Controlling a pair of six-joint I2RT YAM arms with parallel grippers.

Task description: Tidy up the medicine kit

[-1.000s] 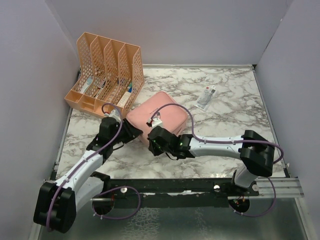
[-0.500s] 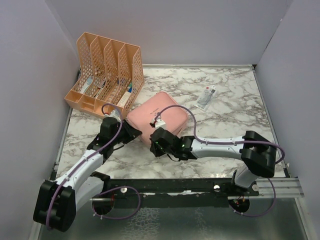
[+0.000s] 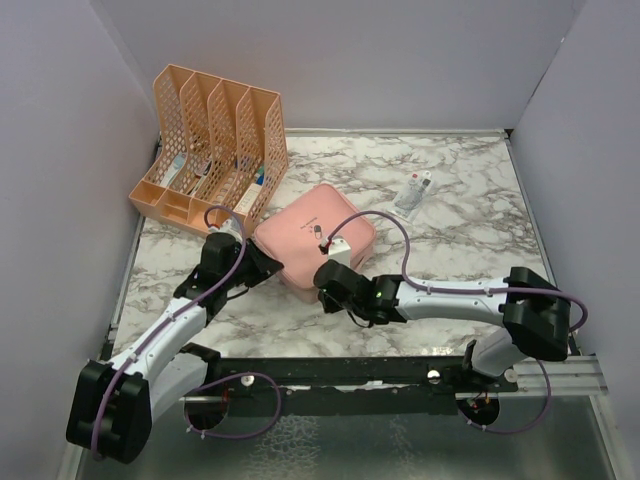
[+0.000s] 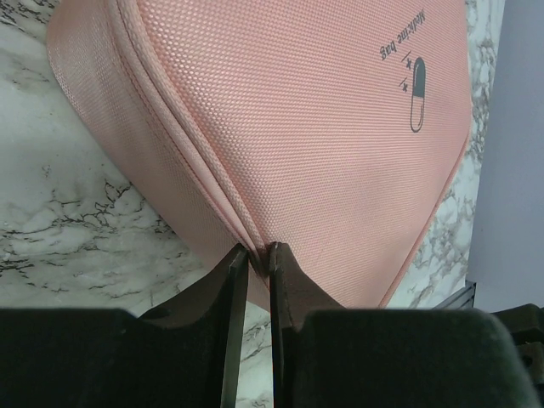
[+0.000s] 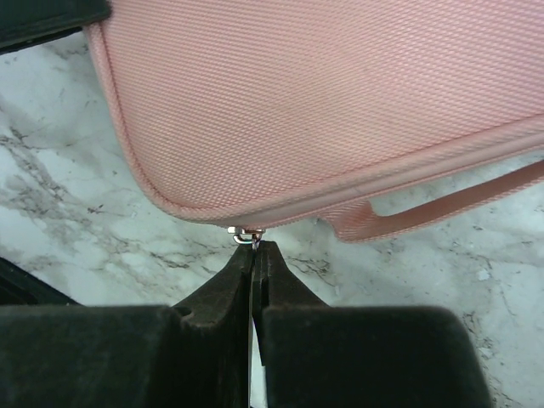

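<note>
The medicine kit (image 3: 312, 228) lies partly unzipped at the centre of the surface (image 3: 450, 255): left jaws pinch its seam (image 4: 217, 174) at 8 o'clock, right jaws grip the zip pull (image 5: 245, 235) at 6 o'clock; opening and sorting remain

robot test cell in a lab, not a lived-in room.
left arm (image 3: 170, 325) and right arm (image 3: 455, 295) bolted to a black rail (image 3: 330, 375) at the near edge of a marble-patterned table (image 3: 470, 230); plain pale partition walls (image 3: 400, 60) on three sides; loose purple cables (image 3: 404, 245); orange file rack (image 3: 215, 140) back left.
</note>
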